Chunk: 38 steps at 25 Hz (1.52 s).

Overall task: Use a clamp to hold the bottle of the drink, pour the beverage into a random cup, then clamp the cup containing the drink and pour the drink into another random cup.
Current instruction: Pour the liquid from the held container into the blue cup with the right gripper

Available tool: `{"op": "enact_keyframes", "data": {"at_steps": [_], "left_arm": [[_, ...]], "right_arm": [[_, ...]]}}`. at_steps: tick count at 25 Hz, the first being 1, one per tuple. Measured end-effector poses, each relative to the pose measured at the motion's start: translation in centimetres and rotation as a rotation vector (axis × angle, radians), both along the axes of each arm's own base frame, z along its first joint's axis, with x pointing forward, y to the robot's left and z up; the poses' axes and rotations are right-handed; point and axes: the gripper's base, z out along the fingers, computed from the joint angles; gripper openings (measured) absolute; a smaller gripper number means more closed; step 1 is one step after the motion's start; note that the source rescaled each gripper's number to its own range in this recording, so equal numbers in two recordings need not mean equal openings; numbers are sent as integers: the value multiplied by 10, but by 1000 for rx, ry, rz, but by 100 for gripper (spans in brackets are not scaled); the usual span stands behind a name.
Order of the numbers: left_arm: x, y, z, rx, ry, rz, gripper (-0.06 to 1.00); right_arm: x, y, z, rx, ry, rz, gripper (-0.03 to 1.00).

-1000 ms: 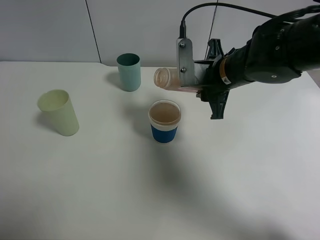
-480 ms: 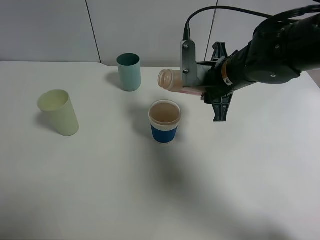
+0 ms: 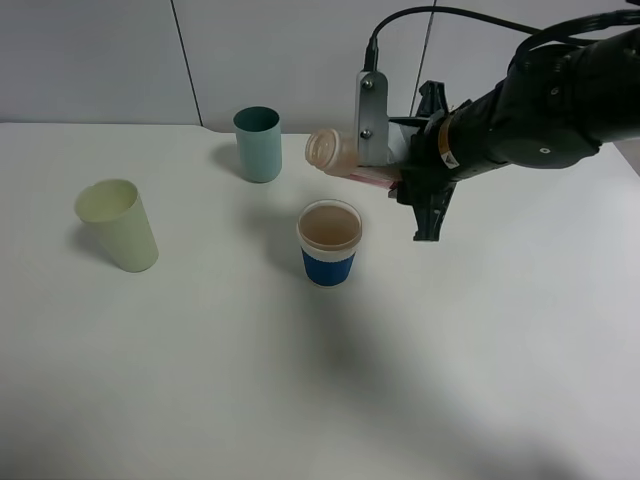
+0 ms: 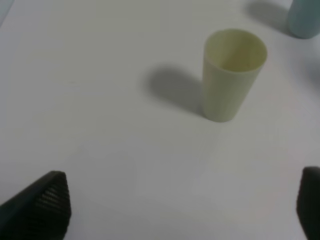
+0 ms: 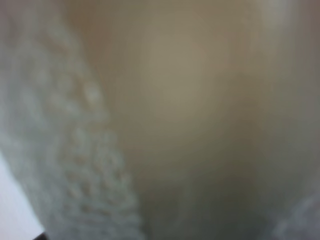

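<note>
In the exterior high view my right gripper point(image 3: 396, 173) is shut on the bottle point(image 3: 334, 155), which lies nearly sideways in the air with its open neck pointing left. It hangs above and just behind the short blue-banded cup point(image 3: 329, 243), which holds beige-pink beverage point(image 3: 329, 228). The teal tumbler point(image 3: 258, 144) stands further back to the left. The right wrist view is filled by the blurred pale bottle point(image 5: 190, 120). My left gripper point(image 4: 182, 210) is open over bare table; only its dark fingertips point(image 4: 42, 205) show, and it is outside the exterior high view.
A pale yellow-green tumbler point(image 3: 118, 224) stands at the left of the white table point(image 3: 300, 380); the left wrist view shows it point(image 4: 232, 72) upright ahead of the left gripper. A grey wall runs behind the table.
The bottle has shifted slightly right and back to the left above the blue-banded cup, staying tipped sideways. The cups have not moved.
</note>
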Motion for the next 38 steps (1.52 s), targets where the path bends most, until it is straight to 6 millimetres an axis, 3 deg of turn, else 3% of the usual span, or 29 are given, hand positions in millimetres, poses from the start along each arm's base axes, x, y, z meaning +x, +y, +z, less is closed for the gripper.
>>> {"op": "enact_keyframes", "data": {"at_steps": [5, 15, 29, 38], "left_arm": [[0, 0, 0, 0, 0, 0, 67], [0, 0, 0, 0, 0, 0, 67], [0, 0, 0, 0, 0, 0, 67], [0, 0, 0, 0, 0, 0, 67]], "right_arm": [[-1, 4, 1, 57, -9, 21, 1], [-18, -5, -25, 55, 52, 55, 1], [-18, -14, -24, -82, 38, 74, 1], [-11, -38, -5, -77, -12, -6, 1]]}}
